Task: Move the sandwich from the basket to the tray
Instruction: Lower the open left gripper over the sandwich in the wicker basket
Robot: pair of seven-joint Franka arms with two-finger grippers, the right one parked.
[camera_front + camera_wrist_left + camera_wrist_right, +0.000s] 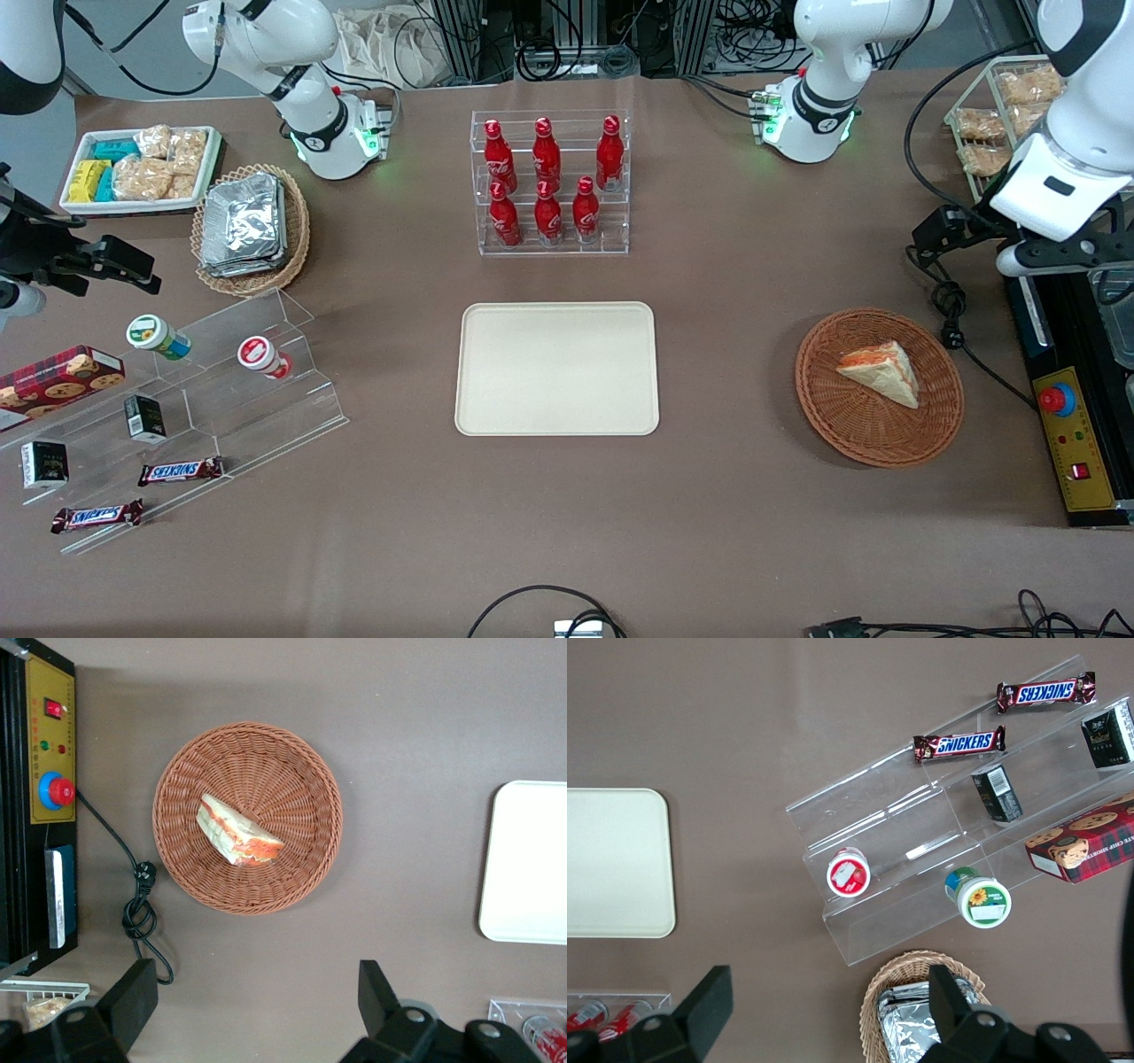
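Note:
The sandwich [881,372] [237,835], a pale bread wedge with orange-red filling, lies in the round reddish-brown basket [850,434] [283,771] toward the working arm's end of the table. The cream rectangular tray [556,368] [532,859] lies flat at the table's middle with nothing on it. My left gripper [257,992] hovers high above the table, farther from the front camera than the basket. It is open wide, with only bare tablecloth between its fingers, and it touches nothing.
A clear rack of red bottles [549,182] stands farther from the front camera than the tray. A black control box with a red button [1067,434] and a looped cable [952,310] sit beside the basket. Clear steps with snacks [204,390] lie toward the parked arm's end.

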